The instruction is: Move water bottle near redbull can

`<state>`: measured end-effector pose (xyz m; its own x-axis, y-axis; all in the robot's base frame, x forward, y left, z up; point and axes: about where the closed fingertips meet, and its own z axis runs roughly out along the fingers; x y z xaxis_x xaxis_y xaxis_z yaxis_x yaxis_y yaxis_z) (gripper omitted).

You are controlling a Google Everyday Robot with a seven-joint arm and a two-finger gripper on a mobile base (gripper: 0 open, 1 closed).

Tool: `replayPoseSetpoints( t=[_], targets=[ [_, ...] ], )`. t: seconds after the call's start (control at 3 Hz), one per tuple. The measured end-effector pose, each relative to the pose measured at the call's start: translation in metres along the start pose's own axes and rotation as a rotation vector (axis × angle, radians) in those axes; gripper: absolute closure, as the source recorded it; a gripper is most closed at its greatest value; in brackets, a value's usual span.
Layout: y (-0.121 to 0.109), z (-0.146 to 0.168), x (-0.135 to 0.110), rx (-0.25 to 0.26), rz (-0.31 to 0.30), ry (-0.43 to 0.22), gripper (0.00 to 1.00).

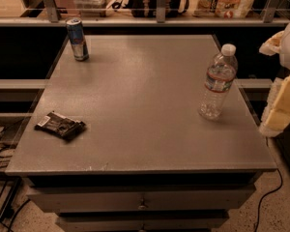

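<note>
A grey flat-topped counter (135, 105) is seen from above. A clear ribbed plastic water bottle (217, 83), with a white cap and a white-and-red label band, stands upright near the counter's right edge. A slim blue-and-silver redbull can (78, 39) stands at the counter's far left corner, well apart. A flat dark snack packet (60, 125) lies near the counter's front left. A cream-and-yellow padded end effector (279, 108) is seen just past the counter's right edge, apart from the bottle; it is fully open. The approach seems to be in hand, and the bottle is yet to be grasped. No lettering can be read.
</note>
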<state>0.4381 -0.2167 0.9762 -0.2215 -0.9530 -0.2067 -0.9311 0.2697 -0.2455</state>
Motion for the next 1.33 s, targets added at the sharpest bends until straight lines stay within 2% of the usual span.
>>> replayPoseSetpoints(
  t=[0.33,0.67,1.33],
  targets=[
    [0.0,0.0,0.0,0.0,0.0,0.0,0.0],
    [-0.004,0.006,-0.002,0.01,0.017,-0.069,0.0],
    [-0.028,0.037,-0.005,0.029,0.108,-0.289,0.0]
  ],
)
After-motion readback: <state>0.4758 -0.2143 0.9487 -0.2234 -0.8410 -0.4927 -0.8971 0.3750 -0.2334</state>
